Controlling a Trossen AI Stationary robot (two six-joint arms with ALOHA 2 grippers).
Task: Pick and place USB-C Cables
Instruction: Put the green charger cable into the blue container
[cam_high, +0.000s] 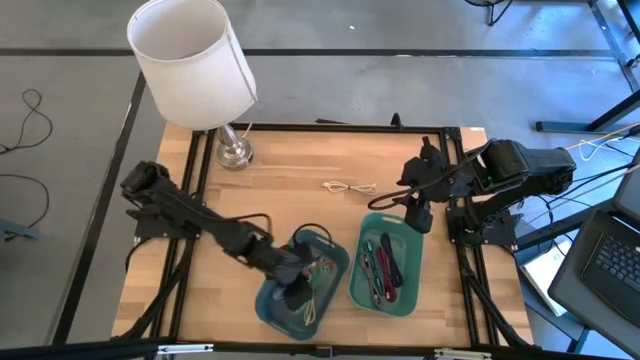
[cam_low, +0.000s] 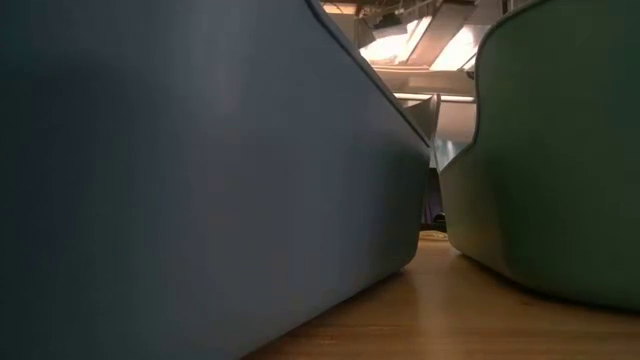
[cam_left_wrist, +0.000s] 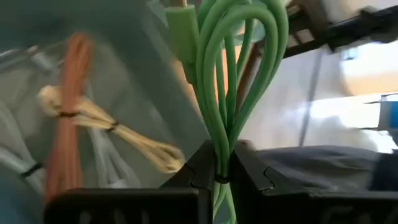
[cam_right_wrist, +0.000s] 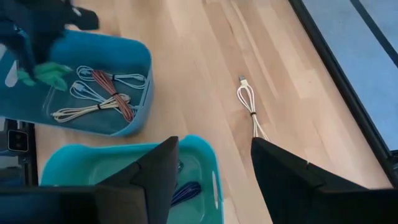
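My left gripper (cam_high: 298, 293) is above the blue tray (cam_high: 268, 305) and is shut on a green cable bundle (cam_left_wrist: 231, 74). Beige (cam_left_wrist: 118, 130), brown (cam_left_wrist: 67, 124) and white (cam_left_wrist: 25, 165) cables lie on that tray's floor. My right gripper (cam_high: 417, 212) is open and empty. It hovers over the far end of the green tray (cam_high: 404, 300), which holds red and dark cables (cam_high: 380, 265). A pale cable (cam_high: 348, 187) lies on the bare wood beyond the trays and also shows in the right wrist view as the pale cable (cam_right_wrist: 249, 102). My left gripper (cam_left_wrist: 222, 171) pinches the green cable bundle between its two fingers at the bundle's tied middle (cam_left_wrist: 219, 155). The strands run along the fingers. The looped end (cam_left_wrist: 261, 25) and a green plug (cam_left_wrist: 183, 37) stick out past the fingertips, clear of the cables on the tray floor.
A table lamp with a white shade (cam_high: 192, 62) stands at the far left corner on a metal base (cam_high: 233, 152). A black frame rims the table (cam_high: 190, 180). The two trays sit side by side near the near edge, and the low view shows a narrow gap between their walls (cam_low: 432, 215).
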